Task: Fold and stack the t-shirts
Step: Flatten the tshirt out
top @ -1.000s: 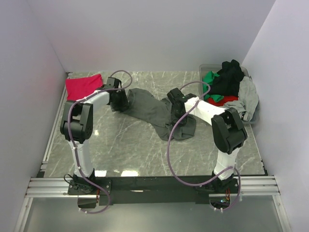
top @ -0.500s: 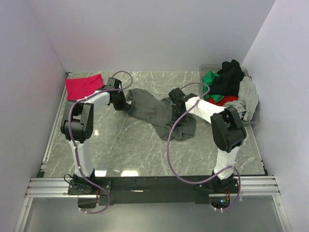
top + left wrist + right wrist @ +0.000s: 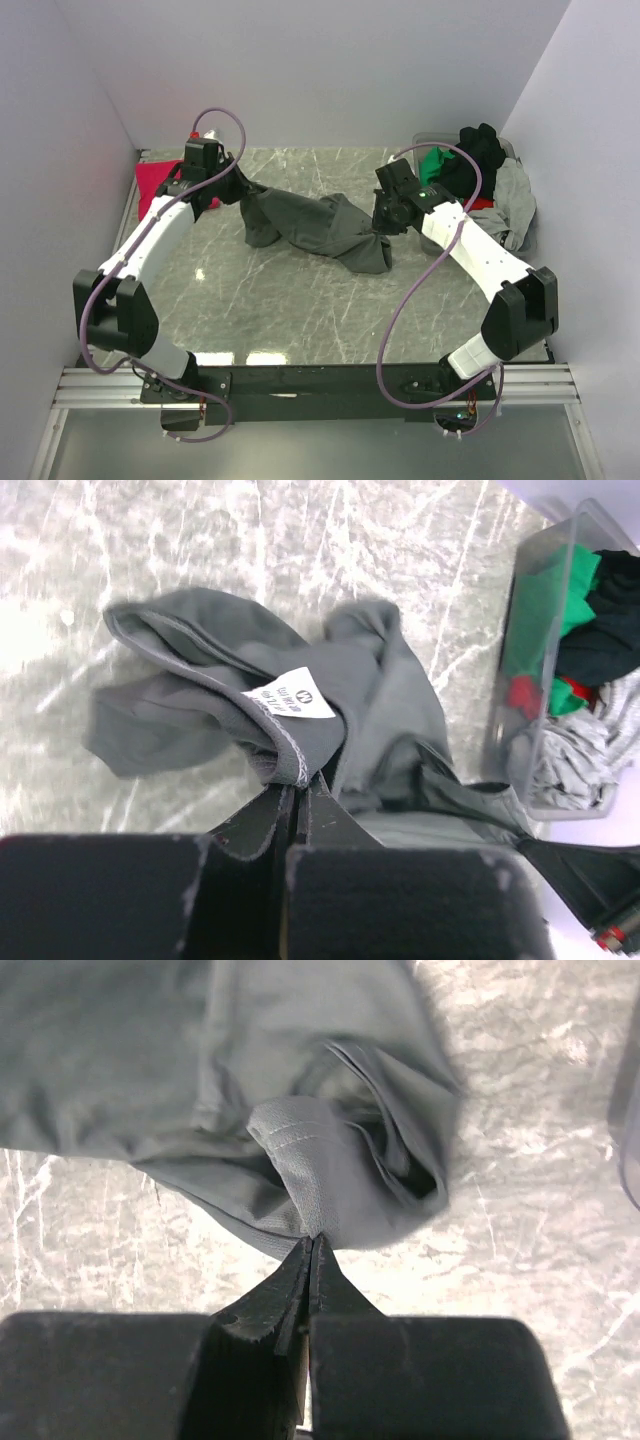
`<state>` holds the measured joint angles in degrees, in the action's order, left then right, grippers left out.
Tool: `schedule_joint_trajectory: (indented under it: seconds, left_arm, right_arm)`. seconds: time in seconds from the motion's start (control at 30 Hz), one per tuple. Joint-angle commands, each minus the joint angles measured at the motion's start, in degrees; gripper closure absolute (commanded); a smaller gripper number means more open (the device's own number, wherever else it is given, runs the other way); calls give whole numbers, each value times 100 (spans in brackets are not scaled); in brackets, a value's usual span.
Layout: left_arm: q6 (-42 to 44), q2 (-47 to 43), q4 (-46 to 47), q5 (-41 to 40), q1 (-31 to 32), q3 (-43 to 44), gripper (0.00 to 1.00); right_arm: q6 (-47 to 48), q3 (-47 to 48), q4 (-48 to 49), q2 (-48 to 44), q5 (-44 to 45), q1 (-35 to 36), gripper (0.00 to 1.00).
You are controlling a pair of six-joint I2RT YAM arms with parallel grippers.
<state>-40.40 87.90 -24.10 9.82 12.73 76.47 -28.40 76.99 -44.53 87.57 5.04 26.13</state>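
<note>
A dark charcoal-grey t-shirt point(image 3: 310, 222) hangs bunched between my two grippers above the middle of the marble table. My left gripper point(image 3: 238, 188) is shut on its collar hem beside the white size label point(image 3: 290, 694); the pinch shows at the left gripper point(image 3: 300, 780). At the other end, my right gripper point(image 3: 382, 222) is shut on a stitched hem of the same t-shirt point(image 3: 300, 1110), with the cloth caught at the right gripper point(image 3: 314, 1242). A folded magenta-red t-shirt point(image 3: 152, 178) lies at the far left, partly hidden by my left arm.
A clear plastic tub point(image 3: 528, 238) at the far right holds a heap of black, green, light grey and red t-shirts point(image 3: 478, 165); the tub point(image 3: 508, 695) also shows in the left wrist view. White walls close in the table on three sides.
Both grippers closed on the charcoal t-shirt and lifted it off the table. The arms have swung outward and up, the cloth sagging between them.
</note>
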Motion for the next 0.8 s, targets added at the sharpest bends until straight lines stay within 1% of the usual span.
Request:
schedule_joint_trajectory:
  seconds: [0.0, 0.13, 0.27, 0.3, 0.37, 0.4, 0.5, 0.57, 0.63, 0.7, 0.73, 0.77]
  left_arm:
    - [-170, -439, -384, -24, -8, 25, 100]
    - [-91, -844, -850, -314, -8, 465, 99]
    - [-116, -1230, -1587, -761, -16, 1044, 100]
    - [-126, -1344, -1824, -902, -16, 1194, 100]
    - [-213, -1712, -2001, -965, -25, 1309, 100]
    - [-266, -1828, -2185, -1148, -34, 1353, 100]
    - [-398, -2092, -2388, -1334, -60, 1590, 100]
    - [-503, -2032, -2494, -1299, -69, 1748, 100]
    - [-486, -1848, -2355, -1107, -95, 1801, 100]
    - [-372, -1339, -2197, -721, -130, 1793, 100]
    - [-250, -1110, -1970, -519, -200, 1793, 100]
    - [-197, -586, -1872, -264, -227, 1845, 100]
  right_arm:
    - [63, 88, -363, -398, 234, -47, 100]
    - [1, 412, -688, -1004, 541, -47, 100]
    - [98, 895, -951, -1697, 805, -47, 100]
    - [124, 957, -978, -1812, 858, -38, 100]
    - [142, 1133, -987, -2154, 894, -38, 100]
    - [159, 1143, -961, -2278, 876, -38, 100]
    - [204, 1248, -882, -2657, 806, -47, 100]
    - [221, 1344, -908, -2736, 823, -38, 100]
    - [204, 1380, -899, -2675, 928, -47, 100]
    - [177, 1310, -812, -2447, 1007, -38, 100]
    - [169, 1179, -672, -2333, 1017, -47, 100]
    - [203, 1091, -549, -2115, 1008, -55, 100]
